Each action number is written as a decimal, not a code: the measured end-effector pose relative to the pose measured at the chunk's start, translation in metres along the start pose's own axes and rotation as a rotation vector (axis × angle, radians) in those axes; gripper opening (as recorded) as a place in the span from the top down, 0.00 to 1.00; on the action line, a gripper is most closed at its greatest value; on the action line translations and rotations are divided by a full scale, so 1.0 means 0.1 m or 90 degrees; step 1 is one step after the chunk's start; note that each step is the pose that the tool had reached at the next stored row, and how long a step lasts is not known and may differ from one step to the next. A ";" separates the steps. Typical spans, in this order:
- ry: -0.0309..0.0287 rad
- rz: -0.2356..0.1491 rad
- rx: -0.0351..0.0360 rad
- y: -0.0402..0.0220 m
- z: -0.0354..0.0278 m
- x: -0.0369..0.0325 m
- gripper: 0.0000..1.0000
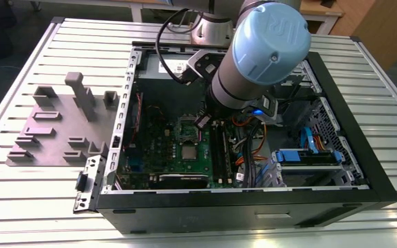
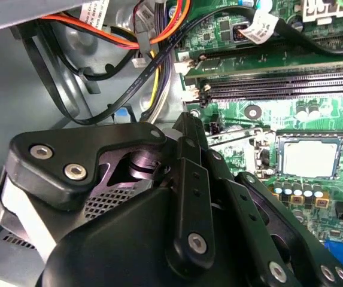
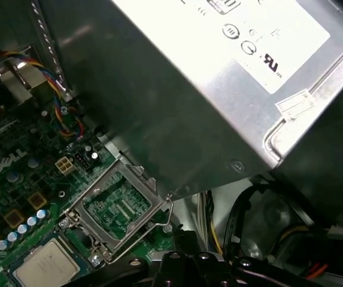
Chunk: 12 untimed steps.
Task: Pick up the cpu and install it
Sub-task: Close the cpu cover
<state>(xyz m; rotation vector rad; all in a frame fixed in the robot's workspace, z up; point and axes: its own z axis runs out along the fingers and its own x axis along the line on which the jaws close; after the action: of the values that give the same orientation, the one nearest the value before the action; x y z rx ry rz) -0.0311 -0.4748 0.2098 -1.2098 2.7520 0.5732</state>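
Arm (image 1: 268,46) reaches down into open case (image 1: 364,170), wrist over the board (image 1: 164,139). Pincer (image 2: 186,125) seen from behind in second wrist view, linkage in the way, but it's shut. Nothing visible in its grip. Its tip hangs over the board edge, just beside the RAM slots (image 2: 279,86) and the cables (image 2: 129,36), touching none of them as far as shows.

Cpu (image 1: 188,151) (image 2: 310,158) (image 3: 45,266) lies flat in the socket (image 2: 279,156), silver top up, apart from the pincer but near it. Socket's plate (image 3: 120,203) is swung up & open, tilted, standing beside the cpu, not over it.

PSU (image 3: 219,89), grey metal box, sits close above the plate in first wrist view.

Outside the case, on the exterior view's left: grey fixture (image 1: 54,129) on the slatted table (image 1: 33,206), well apart from the arm.
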 end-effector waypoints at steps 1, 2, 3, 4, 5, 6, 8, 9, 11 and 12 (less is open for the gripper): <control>0.0003 -0.003 -0.0001 -0.004 0.004 -0.001 0.89; 0.0002 -0.004 0.0003 -0.006 0.007 -0.001 0.89; -0.0002 -0.005 0.0010 -0.007 0.009 0.000 0.89; -0.0006 -0.005 0.0014 -0.009 0.013 -0.001 0.89; -0.0008 -0.005 0.0015 -0.010 0.015 -0.002 0.89; -0.0010 -0.005 0.0013 -0.011 0.016 -0.003 0.89; -0.0015 -0.006 0.0006 -0.013 0.020 -0.007 0.89; -0.0014 -0.007 0.0005 -0.014 0.022 -0.008 0.89; -0.0017 -0.008 0.0009 -0.017 0.030 -0.007 0.89; -0.0020 -0.008 0.0013 -0.019 0.036 -0.005 0.89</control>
<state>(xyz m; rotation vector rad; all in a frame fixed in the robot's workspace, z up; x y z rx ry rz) -0.0296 -0.4743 0.2060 -1.2240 2.7396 0.5705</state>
